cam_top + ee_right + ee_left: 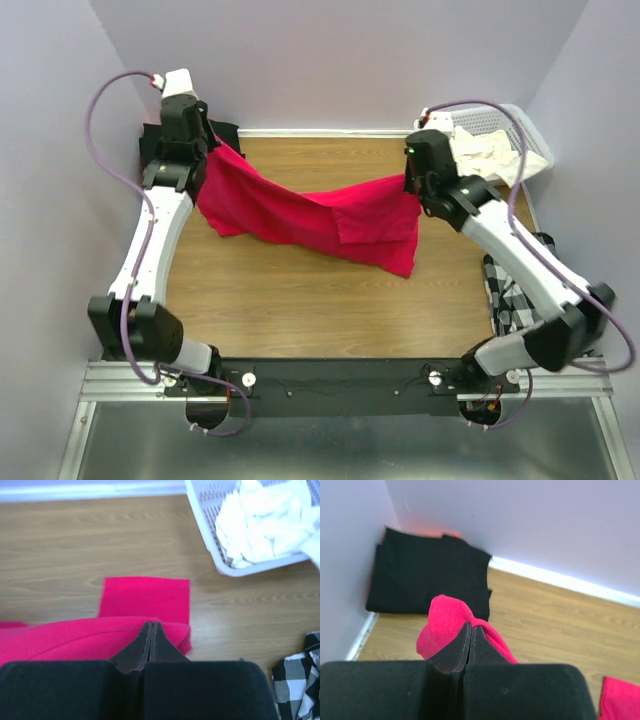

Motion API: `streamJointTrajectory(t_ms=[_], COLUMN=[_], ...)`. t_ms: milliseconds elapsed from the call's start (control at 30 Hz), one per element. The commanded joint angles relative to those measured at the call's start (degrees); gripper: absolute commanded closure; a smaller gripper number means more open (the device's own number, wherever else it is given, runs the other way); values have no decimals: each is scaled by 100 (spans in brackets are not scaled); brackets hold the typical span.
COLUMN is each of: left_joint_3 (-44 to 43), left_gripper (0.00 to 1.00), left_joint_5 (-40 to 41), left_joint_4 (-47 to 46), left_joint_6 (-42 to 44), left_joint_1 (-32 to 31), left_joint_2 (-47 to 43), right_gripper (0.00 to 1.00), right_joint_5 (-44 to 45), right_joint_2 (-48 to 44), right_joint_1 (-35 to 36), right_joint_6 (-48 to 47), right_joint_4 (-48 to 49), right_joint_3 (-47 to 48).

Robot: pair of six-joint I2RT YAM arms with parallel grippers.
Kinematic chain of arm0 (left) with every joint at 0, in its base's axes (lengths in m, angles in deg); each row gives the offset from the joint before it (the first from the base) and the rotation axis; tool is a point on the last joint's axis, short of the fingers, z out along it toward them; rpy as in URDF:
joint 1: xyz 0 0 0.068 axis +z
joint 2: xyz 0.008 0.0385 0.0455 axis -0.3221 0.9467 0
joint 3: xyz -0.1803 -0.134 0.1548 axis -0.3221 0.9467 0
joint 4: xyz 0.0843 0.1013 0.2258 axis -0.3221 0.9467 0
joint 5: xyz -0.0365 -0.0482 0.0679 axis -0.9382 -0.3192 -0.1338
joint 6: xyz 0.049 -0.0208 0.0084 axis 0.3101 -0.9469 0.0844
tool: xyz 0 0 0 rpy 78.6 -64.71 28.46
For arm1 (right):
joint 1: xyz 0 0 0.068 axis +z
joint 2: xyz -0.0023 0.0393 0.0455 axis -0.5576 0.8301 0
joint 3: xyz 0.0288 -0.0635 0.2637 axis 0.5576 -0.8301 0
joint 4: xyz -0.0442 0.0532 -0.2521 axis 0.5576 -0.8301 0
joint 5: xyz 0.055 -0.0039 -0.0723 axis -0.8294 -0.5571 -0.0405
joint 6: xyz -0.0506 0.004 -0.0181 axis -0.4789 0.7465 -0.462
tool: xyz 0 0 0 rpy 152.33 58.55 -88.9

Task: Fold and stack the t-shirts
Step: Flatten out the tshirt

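A crimson-red t-shirt [310, 215] hangs stretched between both arms above the wooden table, sagging in the middle. My left gripper [212, 148] is shut on its left corner [447, 620]. My right gripper [410, 182] is shut on its right corner [165, 630], and a sleeve [145, 597] hangs below. A folded black t-shirt [427, 577] lies flat in the back left corner, just beyond the left gripper [471, 626]. Crumpled cream-white t-shirt fabric [260, 520] fills the basket to the right of the right gripper [151, 625].
The white lattice basket [535, 140] stands at the back right corner. A black-and-white checked cloth [515, 290] lies at the table's right edge under the right arm. Lilac walls close in the back and both sides.
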Motion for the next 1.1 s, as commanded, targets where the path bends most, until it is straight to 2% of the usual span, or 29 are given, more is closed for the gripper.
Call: streamJointTrajectory(t_ms=[0,133,333,600,833,867,933,967,1067], left_joint_3=[261,745,1159,1045,895,843,799,764,693], left_gripper=[100,100,100,100,100,100,100,100,100], left_joint_5=[-451,-329,163,681,594,577,559,559,559], left_joint_4=[142,212,344,142,177,203,229,230,238], left_joint_6=[-185,-325,-756,-1011,-1029,-1029,-1038,-1038,-1012], left_joint_1=[29,11,11,20,20,20,20,20,20], left_joint_2=[735,1200,1579,1360,1491,1527,1606,1615,1667], right_gripper=[99,99,99,99,99,97,73,54,31], right_joint_5=[-196,-758,-979,-1269,-1252,-1234,-1155,-998,-822], right_joint_2=[900,1472,2447,3247,3950,4117,4197,4189,3864], right_joint_1=[-527,-669,-748,-774,-801,-809,-844,-845,-906], right_joint_6=[455,649,483,17,-229,-256,-265,-169,77], right_joint_4=[116,389,555,934,952,943,882,873,837], right_joint_3=[-458,-723,-513,496,1358,1420,1491,1465,1151])
